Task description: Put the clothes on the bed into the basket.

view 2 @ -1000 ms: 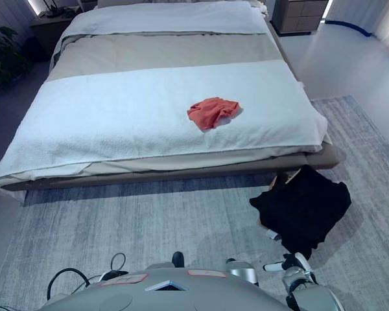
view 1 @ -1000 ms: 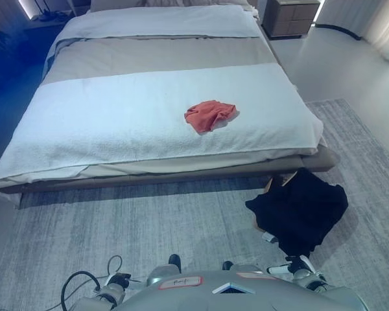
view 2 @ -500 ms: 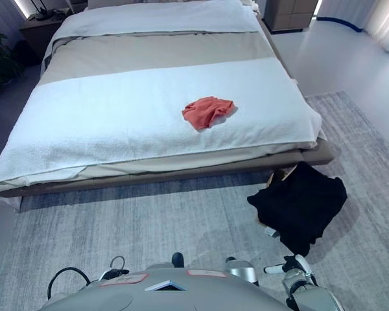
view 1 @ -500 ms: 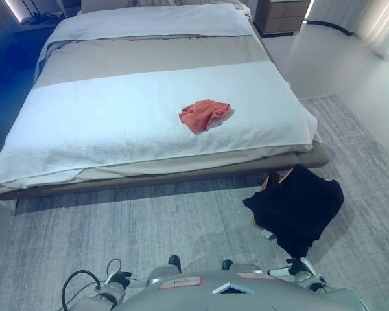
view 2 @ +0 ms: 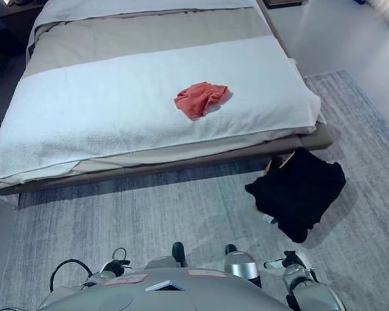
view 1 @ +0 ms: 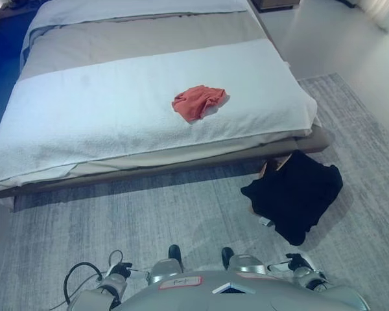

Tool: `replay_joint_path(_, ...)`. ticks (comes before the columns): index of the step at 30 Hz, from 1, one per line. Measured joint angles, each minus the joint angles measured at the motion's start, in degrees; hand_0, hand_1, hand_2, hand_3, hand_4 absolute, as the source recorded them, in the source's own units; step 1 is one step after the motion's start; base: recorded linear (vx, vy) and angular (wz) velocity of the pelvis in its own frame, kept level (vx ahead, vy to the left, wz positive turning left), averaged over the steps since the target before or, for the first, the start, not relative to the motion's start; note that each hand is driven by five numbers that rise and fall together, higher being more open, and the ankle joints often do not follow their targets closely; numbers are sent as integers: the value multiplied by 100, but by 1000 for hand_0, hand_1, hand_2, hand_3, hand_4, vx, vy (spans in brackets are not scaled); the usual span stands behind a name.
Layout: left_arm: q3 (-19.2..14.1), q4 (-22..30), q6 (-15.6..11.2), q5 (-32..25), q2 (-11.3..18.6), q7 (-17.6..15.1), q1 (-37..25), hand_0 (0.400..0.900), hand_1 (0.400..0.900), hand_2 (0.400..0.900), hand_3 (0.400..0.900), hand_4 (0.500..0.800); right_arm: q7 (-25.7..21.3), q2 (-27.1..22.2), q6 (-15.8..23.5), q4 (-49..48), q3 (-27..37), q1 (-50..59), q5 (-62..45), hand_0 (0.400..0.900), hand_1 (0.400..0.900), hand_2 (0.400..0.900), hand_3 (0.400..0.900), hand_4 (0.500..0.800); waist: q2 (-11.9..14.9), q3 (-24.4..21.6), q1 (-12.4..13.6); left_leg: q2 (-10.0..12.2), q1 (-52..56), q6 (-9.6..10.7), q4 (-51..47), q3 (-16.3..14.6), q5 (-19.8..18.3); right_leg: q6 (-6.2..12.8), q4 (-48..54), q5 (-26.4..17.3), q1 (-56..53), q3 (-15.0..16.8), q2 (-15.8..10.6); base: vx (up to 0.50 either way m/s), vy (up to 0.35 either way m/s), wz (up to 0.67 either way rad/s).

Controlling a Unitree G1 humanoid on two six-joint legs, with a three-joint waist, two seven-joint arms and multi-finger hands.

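Note:
A crumpled red cloth lies on the white blanket of the bed, right of its middle. On the rug by the bed's near right corner, a black garment is draped over a tan basket, of which only a bit of rim shows. My left hand is low at the bottom left edge and my right hand is low at the bottom right. Both are far from the cloth and hold nothing that I can see.
A grey rug covers the floor between me and the bed. Bare pale floor runs along the bed's right side.
The whole picture has shifted: the bed and basket sit higher and further left in view, so the camera moved. The red cloth and the black garment have not moved; my hands have moved slightly.

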State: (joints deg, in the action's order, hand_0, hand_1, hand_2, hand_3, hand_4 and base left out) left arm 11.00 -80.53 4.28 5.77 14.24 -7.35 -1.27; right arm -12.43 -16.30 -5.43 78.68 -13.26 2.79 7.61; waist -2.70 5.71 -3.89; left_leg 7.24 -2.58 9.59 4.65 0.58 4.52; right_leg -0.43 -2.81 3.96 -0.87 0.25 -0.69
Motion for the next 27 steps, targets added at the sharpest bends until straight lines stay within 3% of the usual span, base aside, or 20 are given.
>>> replay_joint_path(2,3,-144,16,-4,76,-10,-292,900,900,900,900,800,-9,66,23,6,-2,123,0,900,900,900,900,800,330,221,173,-211,-659,314,1207,354,376,-202,-341,145,189,81,-137,60,-182,-39)
replay_joint_path(3,-5,-166,9,-31,67,-22,-367,900,900,900,900,800,-16,33,25,8,-1,185,0,900,900,900,900,800,428,327,281,-337,-965,372,1732,606,683,-220,-464,159,239,108,-135,224,-57,-72)
replay_joint_path(4,11,-171,13,-89,54,-17,-399,900,900,900,900,800,-60,-2,23,7,-13,307,2,900,900,900,900,800,514,397,293,-485,-1271,347,2211,797,606,-285,-479,199,295,217,-201,346,-17,-78)
replay_joint_path(5,11,-178,3,-158,-24,-2,-380,900,900,900,900,800,-87,-97,-11,100,-53,424,2,900,900,900,900,800,533,409,343,-688,-1428,256,2224,896,262,-364,-491,208,415,391,-205,423,-5,-61)
replay_joint_path(6,6,-224,8,-203,-119,9,-341,900,900,900,900,800,-103,-216,-23,144,-70,515,2,900,900,900,900,800,453,384,454,-759,-1469,81,1880,745,172,-493,-300,240,386,498,-174,561,19,-63)
replay_joint_path(7,-22,-302,11,-220,-176,24,-304,900,900,900,900,800,-120,-317,-21,155,-70,555,4,900,900,900,900,800,361,371,509,-740,-1433,-97,1389,508,132,-691,-118,263,410,543,-128,603,40,-72)
replay_joint_path(8,-56,-322,35,-222,-209,30,-243,900,900,900,900,800,-139,-380,-30,143,-129,604,5,900,900,900,900,800,251,342,546,-709,-1358,-160,660,350,141,-699,160,264,300,587,-46,597,46,-82)
replay_joint_path(10,-103,-452,71,-223,-216,22,-222,900,900,900,900,800,-150,-413,-102,203,-89,571,6,900,900,900,900,800,149,410,622,-662,-1141,-213,-840,556,268,-760,454,224,89,751,112,524,40,-81)
replay_joint_path(12,-104,-444,57,-221,-210,15,-212,900,900,900,900,800,-158,-404,-124,208,-43,502,10,900,900,900,900,800,92,518,814,-457,-1319,-113,-1024,730,280,-826,259,185,62,965,250,595,107,-81)
replay_joint_path(15,-165,-465,97,-220,-252,12,8,900,900,900,900,800,-164,-343,-69,137,-54,564,11,900,900,900,900,800,89,517,1096,-9,-1562,10,-951,463,267,-892,-106,288,142,1450,321,734,241,-91)
replay_joint_path(17,-182,-465,129,-221,-274,13,83,900,900,900,900,800,-148,-272,-64,106,-102,562,10,900,900,900,900,800,90,515,1262,129,-1598,-8,-812,342,284,-869,-232,548,20,1804,257,757,373,-60)
replay_joint_path(20,-340,-475,132,-248,-322,-12,162,900,900,900,900,800,-39,-213,-71,111,-117,379,5,900,900,900,900,800,164,279,1369,-39,-1533,-228,-187,183,251,-568,-287,1030,-124,2016,-210,663,332,-2)
replay_joint_path(21,-340,-487,142,-256,-439,-67,345,900,900,900,900,800,-32,-265,-58,255,-249,306,16,900,900,900,900,800,-11,27,1456,67,-1360,-445,-263,187,11,-246,-551,1254,-164,1902,-303,628,270,12)
replay_joint_path(22,-346,-417,127,-270,-356,-72,351,900,900,900,900,800,4,-182,-71,240,-254,287,-4,900,900,900,900,800,112,7,1418,-20,-1241,-254,-237,13,364,243,-1519,1428,-18,1635,-591,613,302,12)
replay_joint_path(23,-364,-321,111,-287,-130,-110,259,900,900,900,900,800,80,46,-30,138,-269,315,1,900,900,900,900,800,480,25,1422,-368,-1124,-543,-170,-129,176,635,-2420,1556,219,1578,-788,599,377,21)
replay_joint_path(24,-343,-173,52,-308,50,-101,205,900,900,900,900,800,116,243,-15,110,-272,275,5,900,900,900,900,800,677,-68,1377,-581,-1113,-802,-88,-210,199,719,-3201,1349,420,1437,-911,603,421,43)
replay_joint_path(25,-254,-149,25,-327,156,-82,20,900,900,900,900,800,195,356,-28,131,-277,234,1,900,900,900,900,800,802,-134,1359,-729,-1065,-965,-47,-235,98,693,-3709,806,611,1328,-992,562,385,52)
replay_joint_path(26,-199,-43,-15,-331,160,-84,-82,900,900,900,900,800,228,367,-26,11,-272,257,-3,900,900,900,900,800,680,-143,1255,-819,-900,-1093,-137,-120,86,837,-3965,130,689,1249,-914,586,337,65)
replay_joint_path(27,-159,35,-80,-331,150,-68,-98,900,900,900,900,800,245,342,46,-46,-300,297,1,900,900,900,900,800,533,-135,1084,-772,-660,-1234,-366,44,154,955,-4263,-287,771,1149,-809,628,283,63)
